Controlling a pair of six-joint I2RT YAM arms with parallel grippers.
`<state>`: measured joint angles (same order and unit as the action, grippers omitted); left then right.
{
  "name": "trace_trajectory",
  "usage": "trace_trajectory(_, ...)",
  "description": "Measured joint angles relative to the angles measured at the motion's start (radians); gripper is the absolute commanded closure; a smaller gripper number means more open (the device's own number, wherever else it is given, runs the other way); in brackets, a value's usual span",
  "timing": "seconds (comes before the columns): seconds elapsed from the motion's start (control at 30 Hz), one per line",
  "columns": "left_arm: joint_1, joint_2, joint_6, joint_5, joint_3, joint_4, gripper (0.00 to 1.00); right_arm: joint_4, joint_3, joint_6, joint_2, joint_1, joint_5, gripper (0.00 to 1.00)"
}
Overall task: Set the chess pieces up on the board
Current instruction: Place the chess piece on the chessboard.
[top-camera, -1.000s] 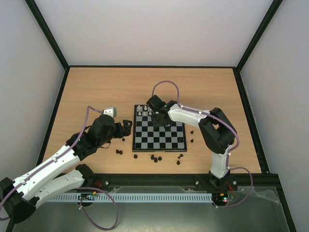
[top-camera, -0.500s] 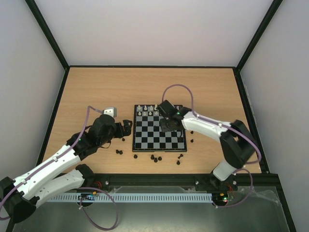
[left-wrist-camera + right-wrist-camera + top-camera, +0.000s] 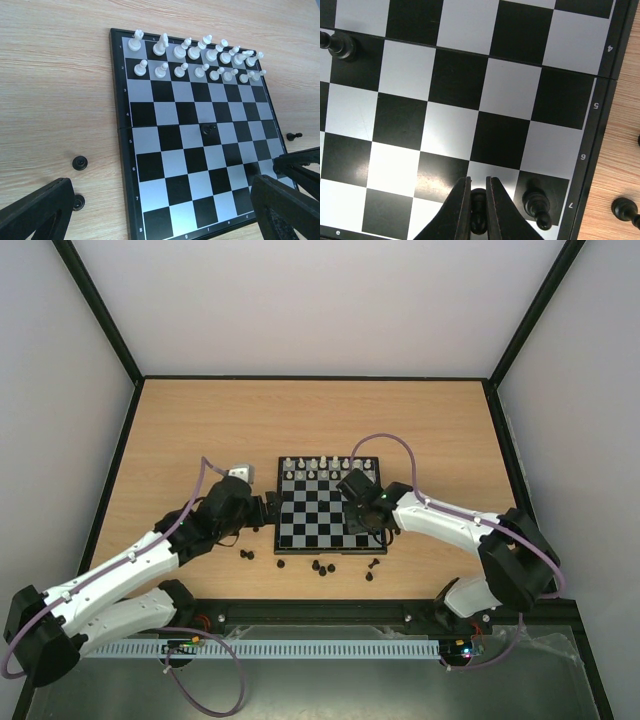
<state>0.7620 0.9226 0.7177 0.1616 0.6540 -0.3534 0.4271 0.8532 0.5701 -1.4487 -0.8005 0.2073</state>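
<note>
The board lies mid-table, with white chess pieces filling its two far rows; they also show in the left wrist view. My right gripper is over the board's near right corner. In the right wrist view it is shut on a black pawn over a light square of row 7. Another black pawn stands on the square beside it. A black piece stands mid-board. My left gripper is open and empty, high over the board's left edge.
Several loose black pieces lie on the wood in front of the board, and two more lie left of it. One black piece lies just off the right border. Black frame rails edge the table.
My right arm has swung from the board's far rows to its near right corner, holding the black pawn. My left arm has moved right, up to the board's left edge.
</note>
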Motion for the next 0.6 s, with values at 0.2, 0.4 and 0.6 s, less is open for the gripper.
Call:
trace_trajectory(0.2, 0.013, 0.001, 0.002, 0.001, -0.001, 0.003, 0.01, -0.003, 0.0, 0.007, -0.02, -0.006, 0.005, 0.93)
trace_trajectory(0.4, 0.015, 0.0, 0.008, 0.005, -0.001, 0.003, 0.01, -0.003, -0.013, 0.016, -0.027, -0.006, 0.016, 0.9)
trace_trajectory(0.6, 0.021, 0.009, 0.008, 0.008, -0.001, 0.003, 0.01, -0.007, -0.026, 0.018, -0.037, -0.006, 0.014, 0.86)
